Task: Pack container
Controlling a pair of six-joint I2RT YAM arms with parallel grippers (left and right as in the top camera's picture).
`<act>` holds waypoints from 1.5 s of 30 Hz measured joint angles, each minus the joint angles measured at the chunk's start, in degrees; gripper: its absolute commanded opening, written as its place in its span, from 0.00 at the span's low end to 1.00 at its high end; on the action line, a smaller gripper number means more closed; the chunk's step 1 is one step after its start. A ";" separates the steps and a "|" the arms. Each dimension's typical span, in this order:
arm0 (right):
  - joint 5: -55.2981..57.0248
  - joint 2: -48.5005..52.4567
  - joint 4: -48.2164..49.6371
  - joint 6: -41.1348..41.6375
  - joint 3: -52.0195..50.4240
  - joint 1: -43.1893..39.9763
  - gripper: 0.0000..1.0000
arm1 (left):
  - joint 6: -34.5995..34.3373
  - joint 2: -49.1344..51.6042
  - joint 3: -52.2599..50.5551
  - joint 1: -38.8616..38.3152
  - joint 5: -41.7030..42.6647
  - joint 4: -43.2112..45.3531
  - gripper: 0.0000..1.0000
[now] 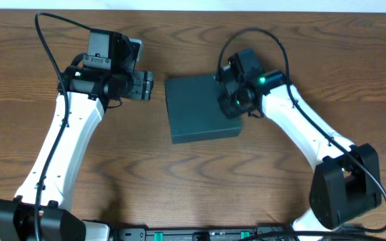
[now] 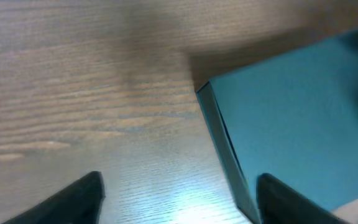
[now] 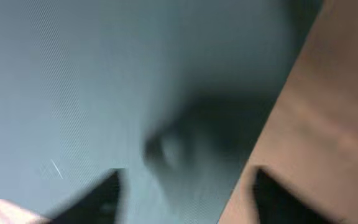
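The container [image 1: 196, 107], a dark teal square box, lies flat near the table's middle with its lid down. My left gripper [image 1: 147, 86] hovers just left of it, jaws open over bare wood. In the left wrist view the container's corner [image 2: 291, 118] fills the right side, and my left gripper [image 2: 179, 199] has nothing between its fingers. My right gripper [image 1: 229, 100] is low over the container's right edge. The blurred right wrist view shows my right gripper [image 3: 188, 196] open, one finger [image 3: 95, 199] over the lid [image 3: 104, 81] and the other over the wood.
The wooden table [image 1: 179, 187] spreads around the container. Both white arms reach in from the front edge, the left arm [image 1: 66, 147] on the left, the right arm [image 1: 307, 134] on the right. A dark rail [image 1: 200, 234] runs along the front edge.
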 measured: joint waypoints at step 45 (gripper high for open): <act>4.22 -59.80 6.69 8.17 -34.80 -22.29 0.99 | 1.99 -51.52 -29.92 7.13 -1.05 7.45 0.99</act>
